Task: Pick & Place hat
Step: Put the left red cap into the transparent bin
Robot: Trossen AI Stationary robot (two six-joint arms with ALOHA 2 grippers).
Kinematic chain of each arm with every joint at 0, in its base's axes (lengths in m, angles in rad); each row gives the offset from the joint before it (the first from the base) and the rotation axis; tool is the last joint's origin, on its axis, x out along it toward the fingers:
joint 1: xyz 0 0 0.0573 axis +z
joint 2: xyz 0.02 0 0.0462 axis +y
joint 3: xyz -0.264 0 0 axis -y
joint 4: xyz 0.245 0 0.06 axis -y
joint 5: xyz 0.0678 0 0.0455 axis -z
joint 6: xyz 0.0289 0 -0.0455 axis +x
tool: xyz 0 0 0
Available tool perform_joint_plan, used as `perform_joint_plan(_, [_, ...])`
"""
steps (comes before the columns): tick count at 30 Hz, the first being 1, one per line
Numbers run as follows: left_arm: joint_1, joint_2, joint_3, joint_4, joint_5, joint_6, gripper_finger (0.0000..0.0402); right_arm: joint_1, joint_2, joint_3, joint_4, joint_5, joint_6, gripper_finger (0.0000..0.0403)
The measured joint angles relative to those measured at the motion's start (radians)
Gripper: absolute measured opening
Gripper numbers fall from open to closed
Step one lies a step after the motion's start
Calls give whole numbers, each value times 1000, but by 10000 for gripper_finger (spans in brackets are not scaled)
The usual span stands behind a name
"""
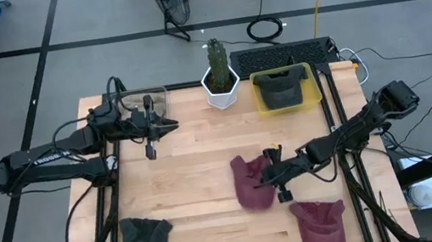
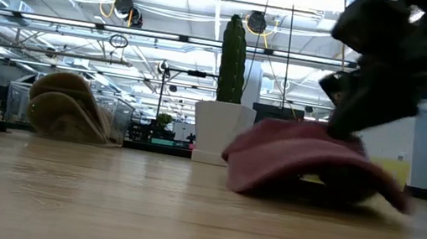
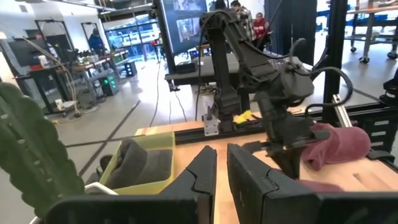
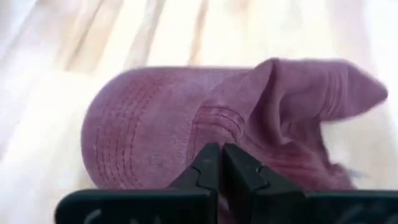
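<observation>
The right gripper is holding the red hat up over the middle of the counter. Its jaws are pinched shut on the hat's cloth, at the side of the hat nearest that arm. In the right wrist view the jaws meet right on the soft folded part of the hat, with the round top of the hat just past them.

The hat hangs from the right gripper. Its long way runs from the far side of the counter to the near side, and I think the brim points to the near edge, but the folds make that hard to tell.

The right arm is the close one. The left gripper hangs well apart, up by the far left corner, jaws nearly shut and holding nothing.

The yellow bin sits past the hat at the far edge, with a dark hat already inside. The next move is likely the left gripper coming over to the red hat.
</observation>
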Motion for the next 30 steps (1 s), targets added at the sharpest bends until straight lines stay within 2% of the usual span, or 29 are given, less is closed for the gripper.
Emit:
perform_joint_plan(4, [-6, 0, 0, -1, 10, 0, 47, -62, 0, -1, 104, 12, -96, 4])
perform_joint_plan(7, [-29, 9, 0, -8, 54, 11, 47, -119, 0, 0, 160, -16, -168, 2])
perform_joint_plan(11, [-90, 53, 0, -102, 111, 132, 47, -193, 0, 0, 204, -73, -222, 2])
perform_joint_plan(15, [-146, 142, 10, -108, 39, 203, 47, -242, 1, 0, 206, -92, -231, 1])
perform_joint_plan(23, [-206, 415, 243, -288, -25, 223, 47, -256, 1, 2, 254, -89, -274, 1])
perform_joint_plan(30, [-218, 606, 408, -397, -113, 260, 53, -256, 1, 137, 64, -87, -285, 1])
